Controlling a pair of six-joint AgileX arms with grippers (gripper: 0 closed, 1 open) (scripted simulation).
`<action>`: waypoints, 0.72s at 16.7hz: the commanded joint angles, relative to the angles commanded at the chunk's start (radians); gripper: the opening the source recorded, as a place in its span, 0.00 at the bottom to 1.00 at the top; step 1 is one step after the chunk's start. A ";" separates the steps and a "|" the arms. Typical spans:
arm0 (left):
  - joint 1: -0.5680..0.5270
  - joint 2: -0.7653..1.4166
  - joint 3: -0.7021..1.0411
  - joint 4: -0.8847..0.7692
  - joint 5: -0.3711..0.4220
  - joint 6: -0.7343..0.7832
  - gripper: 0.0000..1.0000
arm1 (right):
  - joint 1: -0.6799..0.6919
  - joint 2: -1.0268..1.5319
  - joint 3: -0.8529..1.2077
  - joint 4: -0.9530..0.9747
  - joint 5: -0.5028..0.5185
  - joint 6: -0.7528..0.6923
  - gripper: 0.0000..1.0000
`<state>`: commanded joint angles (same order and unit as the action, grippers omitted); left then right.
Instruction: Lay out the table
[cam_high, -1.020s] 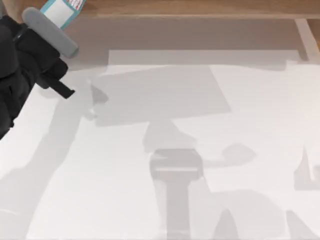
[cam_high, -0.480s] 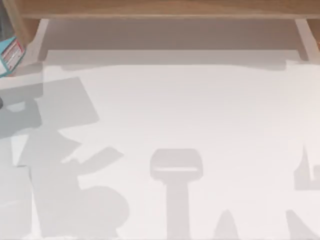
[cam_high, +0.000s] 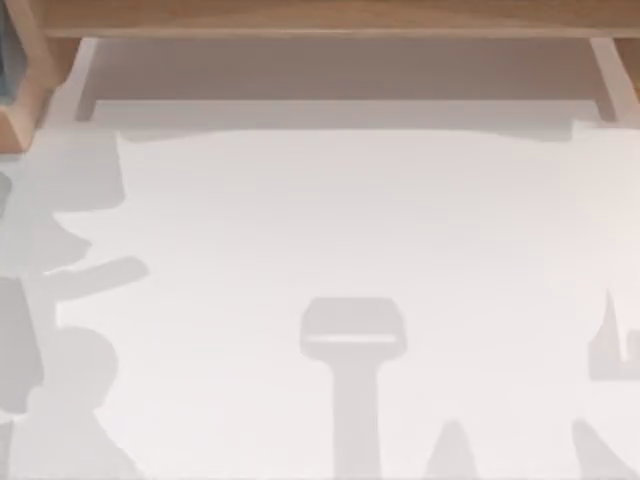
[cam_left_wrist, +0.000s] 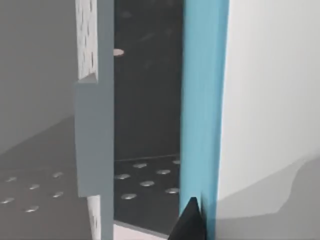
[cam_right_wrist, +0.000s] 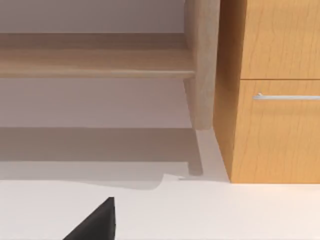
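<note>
Top view: the table (cam_high: 330, 250) is a plain white top, bare apart from grey shadows along its left side and near edge. A wooden shelf (cam_high: 320, 18) runs along the far edge. A wooden upright (cam_high: 25, 90) stands at the far-left corner, with a sliver of teal at the left edge beside it.

Left wrist view: the left gripper's dark fingertip (cam_left_wrist: 189, 222) sits right against a teal edge of a box-like object (cam_left_wrist: 199, 110), which stands upright immediately ahead of it. White surface lies on one side of that edge. On the other side is a dark panel with pale dots (cam_left_wrist: 145, 100), bordered by a grey slab (cam_left_wrist: 95, 125). I cannot tell how far the fingers are apart, nor whether they hold the teal object.

Right wrist view: one dark fingertip of the right gripper (cam_right_wrist: 95, 222) hangs over the white tabletop (cam_right_wrist: 200, 210). Ahead stand a wooden cabinet with a metal drawer handle (cam_right_wrist: 285, 96), a pale wooden post (cam_right_wrist: 202, 65) and a low shelf (cam_right_wrist: 95, 60), all well apart from the fingertip. Its opening cannot be judged.
</note>
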<state>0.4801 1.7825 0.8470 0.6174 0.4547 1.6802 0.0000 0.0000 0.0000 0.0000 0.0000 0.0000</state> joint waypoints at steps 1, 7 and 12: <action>0.010 0.036 0.030 0.010 0.026 0.021 0.00 | 0.000 0.000 0.000 0.000 0.000 0.000 1.00; 0.026 0.117 0.089 0.027 0.080 0.058 0.00 | 0.000 0.000 0.000 0.000 0.000 0.000 1.00; 0.015 0.123 0.101 0.026 0.076 0.056 0.00 | 0.000 0.000 0.000 0.000 0.000 0.000 1.00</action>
<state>0.4953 1.9052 0.9478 0.6434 0.5309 1.7366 0.0000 0.0000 0.0000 0.0000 0.0000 0.0000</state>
